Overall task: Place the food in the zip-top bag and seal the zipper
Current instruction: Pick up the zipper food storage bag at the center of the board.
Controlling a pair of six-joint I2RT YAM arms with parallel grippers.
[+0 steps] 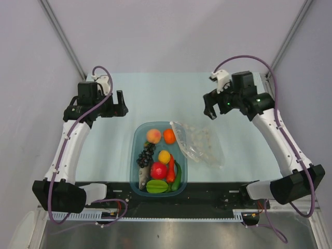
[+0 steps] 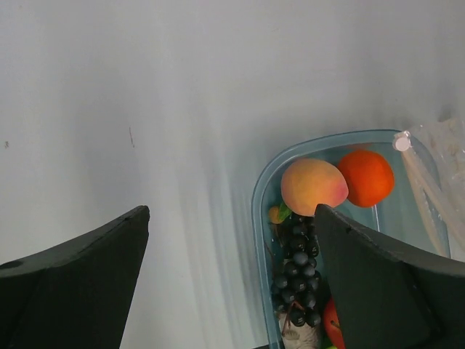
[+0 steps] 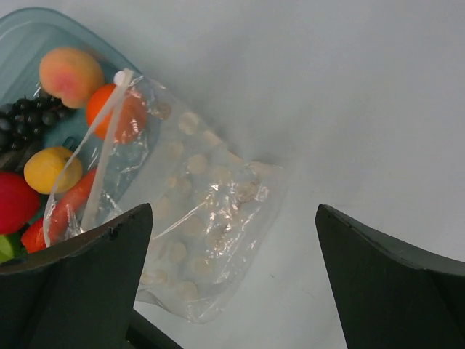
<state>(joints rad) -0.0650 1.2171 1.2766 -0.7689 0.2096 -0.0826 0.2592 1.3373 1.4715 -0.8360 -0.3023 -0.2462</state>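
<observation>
The food lies in a teal tub [image 1: 136,136]: peach [image 1: 153,136], orange [image 1: 169,136], black grapes [image 1: 146,154], lemon [image 1: 164,156], red round fruit [image 1: 158,170], red pepper [image 1: 171,170], green pepper [image 1: 177,179], starfruit [image 1: 157,186] and grey fish [image 1: 142,174]. The clear zip-top bag [image 1: 199,144] lies flat right of the tub, its mouth over the tub's right rim. Its pale zipper [image 3: 102,158] crosses the orange [image 3: 116,113]. My left gripper [image 1: 121,104] is open and empty, up left of the tub. My right gripper [image 1: 210,110] is open and empty, above the bag [image 3: 207,211].
The pale table [image 1: 166,93] ends in a black strip at the near edge [image 1: 207,194]. Grey walls rise behind and beside it. The arm bases stand at the near corners.
</observation>
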